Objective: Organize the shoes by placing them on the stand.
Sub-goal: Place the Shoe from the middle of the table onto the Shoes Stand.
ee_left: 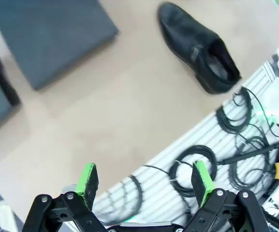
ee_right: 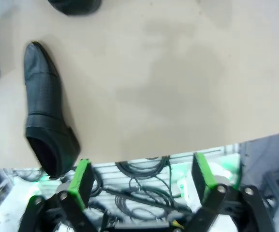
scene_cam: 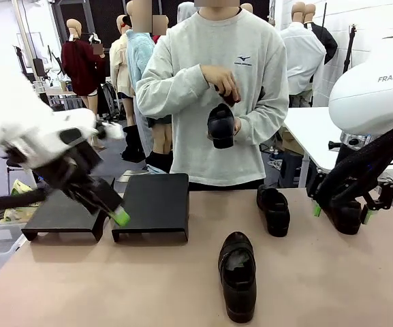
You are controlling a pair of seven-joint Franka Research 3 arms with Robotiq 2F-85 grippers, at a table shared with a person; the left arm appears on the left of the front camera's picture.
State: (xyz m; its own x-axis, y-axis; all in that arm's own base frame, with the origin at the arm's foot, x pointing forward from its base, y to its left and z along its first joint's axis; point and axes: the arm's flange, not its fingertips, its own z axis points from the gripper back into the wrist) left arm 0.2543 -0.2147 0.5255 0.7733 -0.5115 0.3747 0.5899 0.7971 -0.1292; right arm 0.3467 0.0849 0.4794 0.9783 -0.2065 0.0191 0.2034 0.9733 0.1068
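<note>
**benchwatcher:** Two black stands on the bench (scene_cam: 114,293), the wide stand (scene_cam: 152,201) and the low stand (scene_cam: 60,214), side by side at its far left. Not one shoe is on either. So this is step one?

**padfan:** I'd say so. Left jaws are apart and empty, hanging just in front of the gap between the stands. Right jaws are apart too, high over the right end. The shoes are all elsewhere. The person (scene_cam: 213,61) across the bench has the held shoe (scene_cam: 221,126) up in the air. The middle shoe (scene_cam: 238,272) lies alone near the robot's edge, and the far shoe (scene_cam: 273,209) sits just left of the right jaws.

**benchwatcher:** Next move?

**padfan:** My guess is the right arm takes the far shoe. It'd need to straddle the narrow width, then carry it clear across to the stands.

**benchwatcher:** Do the wrist cams add anything?

**padfan:** Yep. From the front there's a dark lump between the right arm's pads, and I can't tell what it is. The right wrist view shows its green pads (ee_right: 81,176) with nothing between them. A shoe (ee_right: 45,111) lies off to one side with its open heel end toward the bench edge. The left wrist view shows green pads (ee_left: 87,180) spread wide, plus a stand top (ee_left: 52,38) that's totally bare. The person's shoe you get from the front.
</note>
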